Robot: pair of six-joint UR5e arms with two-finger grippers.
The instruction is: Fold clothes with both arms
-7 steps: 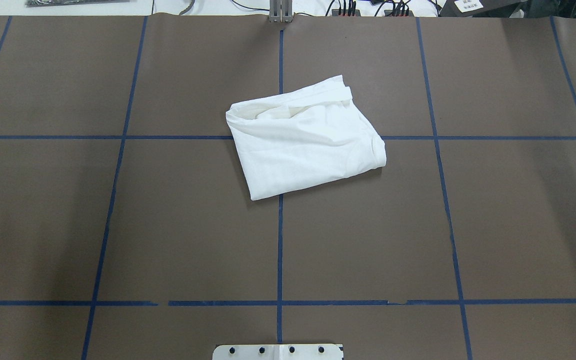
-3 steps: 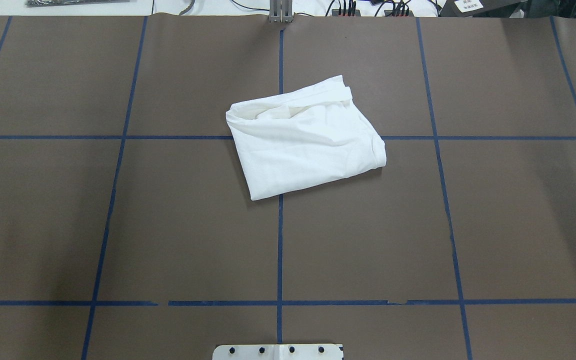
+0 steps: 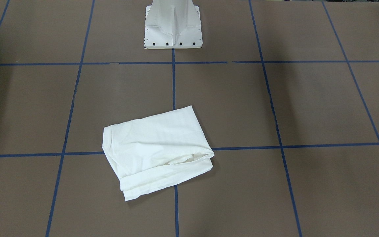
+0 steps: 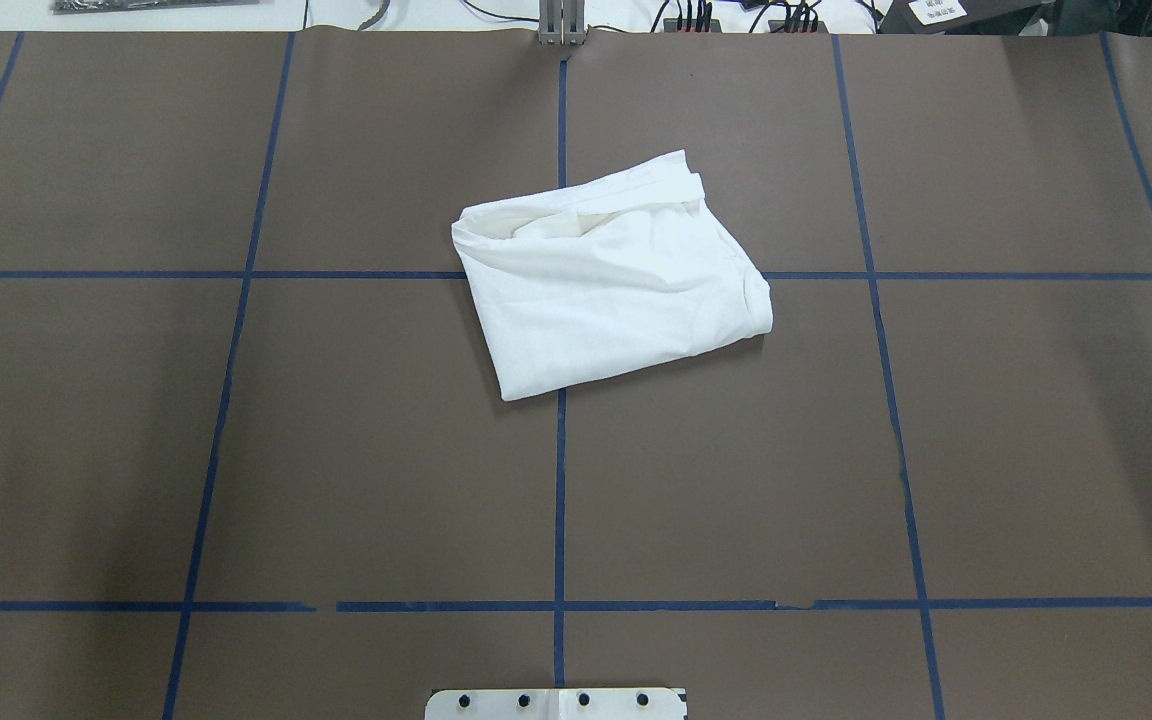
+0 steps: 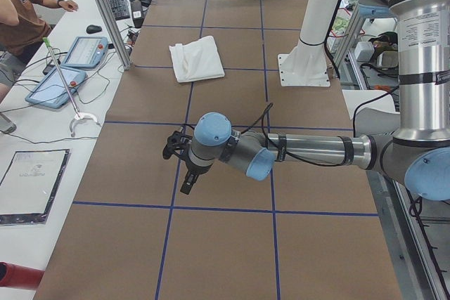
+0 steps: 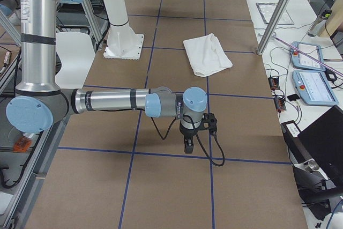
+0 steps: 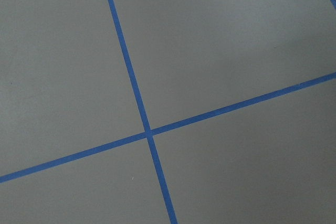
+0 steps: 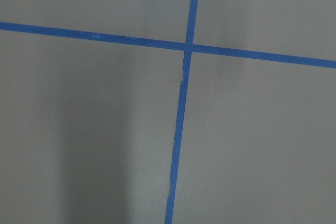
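Across the brown table [image 4: 236, 450] my left arm [image 5: 302, 149] and right arm [image 6: 107, 100] reached low over it, well apart from the white T-shirt [image 4: 606, 290], which lay folded in a compact packet near the centre. I could not tell if the left gripper [image 5: 188, 182] or right gripper [image 6: 187, 146] stood apart or together. Folding looked finished to me, so the next move called only for retreat.

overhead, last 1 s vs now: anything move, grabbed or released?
Nothing visibly changed. The folded white T-shirt lies in the same spot on the table, with the same outline and creases.
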